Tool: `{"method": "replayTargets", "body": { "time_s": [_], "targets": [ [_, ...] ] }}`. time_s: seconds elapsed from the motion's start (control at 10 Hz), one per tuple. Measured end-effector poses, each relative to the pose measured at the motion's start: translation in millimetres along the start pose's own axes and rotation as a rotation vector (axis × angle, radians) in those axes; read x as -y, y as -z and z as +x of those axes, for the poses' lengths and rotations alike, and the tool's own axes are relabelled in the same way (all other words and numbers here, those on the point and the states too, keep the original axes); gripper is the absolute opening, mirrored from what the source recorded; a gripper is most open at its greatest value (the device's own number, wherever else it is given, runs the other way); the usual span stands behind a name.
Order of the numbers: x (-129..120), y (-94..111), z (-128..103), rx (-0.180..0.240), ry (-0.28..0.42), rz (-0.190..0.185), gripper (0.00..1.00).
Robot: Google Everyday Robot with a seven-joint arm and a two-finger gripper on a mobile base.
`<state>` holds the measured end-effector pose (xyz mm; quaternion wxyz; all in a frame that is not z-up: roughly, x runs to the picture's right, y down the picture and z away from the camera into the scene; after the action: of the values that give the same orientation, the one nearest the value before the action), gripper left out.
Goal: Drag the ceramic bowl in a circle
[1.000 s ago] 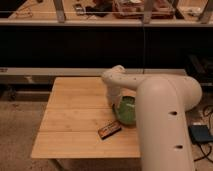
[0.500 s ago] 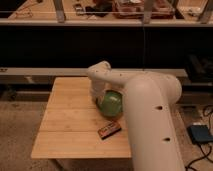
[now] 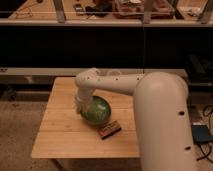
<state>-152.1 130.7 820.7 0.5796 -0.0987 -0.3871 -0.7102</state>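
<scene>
Bowl (image 3: 97, 111) is held just above the table (image 3: 60, 135), just up-left of the box (image 3: 109, 129) and almost touching it, with the green inside seen. Gripper (image 3: 81, 103) is clenched on the bowl's rim, on the side away from the box.

Versus half a second ago: the bowl has been carried left and a little toward the camera. The arm's bend has swung left with it. The box is unmoved.

Table is light wood planks on a speckled floor (image 3: 17, 125). Far behind the box, a dark shelf unit (image 3: 100, 45) with a cluttered top is seen. A blue item (image 3: 202, 134) lies on the floor, right of the box.
</scene>
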Motion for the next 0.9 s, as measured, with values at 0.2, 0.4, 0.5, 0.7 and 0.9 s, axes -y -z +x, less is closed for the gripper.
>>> {"method": "replayTargets", "body": {
  "time_s": [0.2, 0.4, 0.5, 0.7, 0.9],
  "targets": [
    [0, -1, -39, 0.017, 0.045, 0.035, 0.18],
    [-14, -1, -72, 0.037, 0.044, 0.047, 0.18],
    [-30, -2, -89, 0.047, 0.023, 0.04, 0.18],
    [-83, 3, -107, 0.036, -0.068, -0.011, 0.18],
    [-143, 11, -103, -0.005, -0.154, -0.07, 0.18]
  ]
}}
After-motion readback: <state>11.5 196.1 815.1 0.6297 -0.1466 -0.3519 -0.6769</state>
